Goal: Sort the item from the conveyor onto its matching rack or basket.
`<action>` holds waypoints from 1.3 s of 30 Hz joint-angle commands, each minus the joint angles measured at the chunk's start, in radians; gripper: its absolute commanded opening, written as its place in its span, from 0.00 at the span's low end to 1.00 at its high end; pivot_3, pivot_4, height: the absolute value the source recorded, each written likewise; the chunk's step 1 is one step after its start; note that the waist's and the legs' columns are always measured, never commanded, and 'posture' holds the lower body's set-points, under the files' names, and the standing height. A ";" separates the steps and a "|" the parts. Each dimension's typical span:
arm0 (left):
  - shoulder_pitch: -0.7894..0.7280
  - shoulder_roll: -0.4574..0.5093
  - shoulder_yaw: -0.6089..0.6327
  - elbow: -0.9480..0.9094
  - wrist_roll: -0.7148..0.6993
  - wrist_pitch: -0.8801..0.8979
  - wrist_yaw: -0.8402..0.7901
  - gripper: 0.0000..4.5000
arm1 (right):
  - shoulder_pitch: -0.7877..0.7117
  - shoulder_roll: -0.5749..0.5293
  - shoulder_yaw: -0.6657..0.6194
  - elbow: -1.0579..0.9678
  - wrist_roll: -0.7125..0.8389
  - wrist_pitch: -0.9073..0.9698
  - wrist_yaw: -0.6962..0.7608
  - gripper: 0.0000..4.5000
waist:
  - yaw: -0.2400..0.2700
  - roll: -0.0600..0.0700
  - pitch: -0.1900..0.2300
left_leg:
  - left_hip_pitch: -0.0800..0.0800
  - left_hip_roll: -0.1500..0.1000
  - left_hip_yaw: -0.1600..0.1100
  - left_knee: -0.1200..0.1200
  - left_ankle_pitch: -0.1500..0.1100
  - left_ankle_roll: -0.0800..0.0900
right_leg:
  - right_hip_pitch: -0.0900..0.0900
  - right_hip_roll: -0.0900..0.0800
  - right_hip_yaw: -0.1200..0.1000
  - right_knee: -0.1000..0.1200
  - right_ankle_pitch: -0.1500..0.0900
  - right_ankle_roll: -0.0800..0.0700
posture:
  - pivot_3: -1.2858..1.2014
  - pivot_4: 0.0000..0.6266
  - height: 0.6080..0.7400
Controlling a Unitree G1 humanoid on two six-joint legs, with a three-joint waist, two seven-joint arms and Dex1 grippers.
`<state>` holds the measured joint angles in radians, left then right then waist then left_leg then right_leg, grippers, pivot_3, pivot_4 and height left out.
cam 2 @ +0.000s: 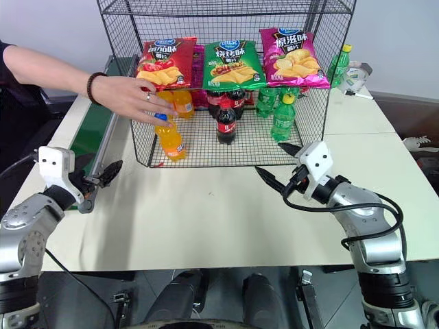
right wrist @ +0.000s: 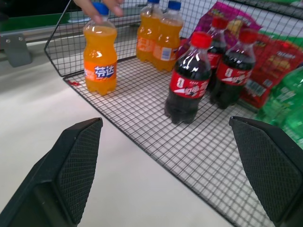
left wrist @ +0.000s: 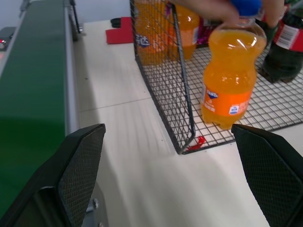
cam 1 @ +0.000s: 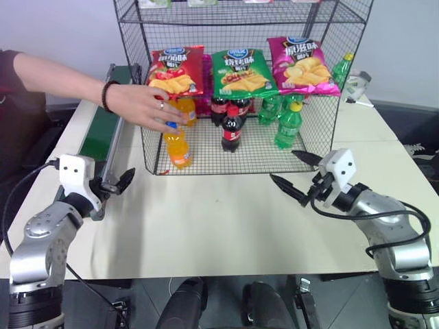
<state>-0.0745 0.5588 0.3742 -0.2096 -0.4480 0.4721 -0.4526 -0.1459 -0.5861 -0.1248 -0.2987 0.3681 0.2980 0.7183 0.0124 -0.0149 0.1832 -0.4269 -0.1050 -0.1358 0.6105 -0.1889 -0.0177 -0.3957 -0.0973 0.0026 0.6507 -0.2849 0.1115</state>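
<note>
The item, an orange soda bottle [cam 1: 178, 147] with a blue cap, stands on the front left corner of the black wire rack's [cam 1: 264, 156] bottom tier. A person's hand [cam 1: 140, 103] grips its cap. The dark green conveyor [cam 1: 103, 127] runs along the table's left side, with nothing on the stretch in view. My left gripper [cam 1: 123, 181] is open and empty beside the conveyor's near end, pointing toward the rack. On the right, my right gripper [cam 1: 283, 164] is open and empty just in front of the rack's front edge.
Further back on the bottom tier stand two more orange bottles [right wrist: 161, 35], cola bottles [cam 1: 232, 127] with red caps and green bottles [cam 1: 288, 123]. Three chip bags [cam 1: 240, 72] lie on the tier above. A white object [cam 1: 357, 86] sits at the table's far right.
</note>
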 commanded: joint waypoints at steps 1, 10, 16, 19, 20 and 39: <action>-0.005 0.001 0.040 -0.035 -0.003 -0.009 0.027 0.99 | -0.019 0.009 -0.005 0.013 0.000 -0.049 0.013 1.00 | 0.000 0.000 0.000 | 0.000 0.000 0.000 0.000 0.000 0.000 | 0.000 0.000 0.000 0.000 0.000 0.000 | 0.52 0.24 1.00; -0.018 0.003 0.044 -0.046 0.018 -0.005 0.097 0.99 | -0.042 0.025 0.016 0.056 -0.011 -0.088 0.020 1.00 | 0.000 0.000 0.000 | 0.000 0.000 0.000 0.000 0.000 0.000 | 0.000 0.000 0.000 0.000 0.000 0.000 | 0.52 0.24 1.00; -0.026 -0.021 0.061 -0.038 0.020 -0.051 0.108 0.99 | -0.072 0.048 0.048 0.059 -0.020 -0.088 0.009 1.00 | 0.000 0.000 0.000 | 0.000 0.000 0.000 0.000 0.000 0.000 | 0.000 0.000 0.000 0.000 0.000 0.000 | 0.52 0.24 1.00; -0.018 -0.021 0.059 -0.037 0.022 -0.049 0.105 0.99 | -0.072 0.051 0.047 0.051 -0.021 -0.084 0.007 1.00 | 0.000 0.000 0.000 | 0.000 0.000 0.000 0.000 0.000 0.000 | 0.000 0.000 0.000 0.000 0.000 0.000 | 0.52 0.24 1.00; -0.019 -0.022 0.060 -0.031 0.022 -0.052 0.105 0.99 | -0.070 0.052 0.049 0.045 -0.021 -0.081 0.004 1.00 | 0.001 0.000 0.000 | 0.000 0.000 0.000 0.000 0.000 0.000 | 0.000 0.000 0.000 0.000 0.000 0.000 | 0.52 0.24 1.00; -0.067 -0.039 0.169 0.097 0.049 -0.155 0.215 0.99 | -0.072 0.126 0.157 -0.083 -0.003 0.001 -0.035 1.00 | -0.001 0.000 0.000 | 0.000 0.000 0.000 0.000 0.000 0.000 | -0.003 0.000 0.000 0.000 0.000 0.000 | 0.52 0.24 1.00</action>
<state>-0.1289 0.5129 0.4967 -0.1133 -0.4100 0.3537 -0.2618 -0.1982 -0.4666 0.0355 -0.3392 0.3575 0.3008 0.6903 0.0119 -0.0150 0.1832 -0.4269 -0.1050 -0.1359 0.6103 -0.1890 -0.0178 -0.3993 -0.0970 0.0024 0.6503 -0.2845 0.1120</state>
